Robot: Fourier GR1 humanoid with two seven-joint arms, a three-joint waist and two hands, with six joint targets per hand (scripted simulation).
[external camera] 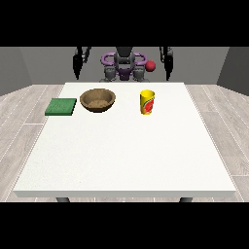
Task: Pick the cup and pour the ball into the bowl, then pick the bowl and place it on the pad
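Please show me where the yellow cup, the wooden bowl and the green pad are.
yellow cup [147, 103], front view, on its side wall with the red mark.
wooden bowl [85, 103], front view, on its outer wall at the view's left.
green pad [61, 106], front view, on its top face.

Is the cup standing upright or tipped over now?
Upright. The cup stands on its base on the table, with its open rim facing up, right of the bowl. Neither hand touches it.

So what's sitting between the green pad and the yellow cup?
The brown bowl. In the front view it sits on the table between the green pad at the left and the yellow cup at the right, touching neither.
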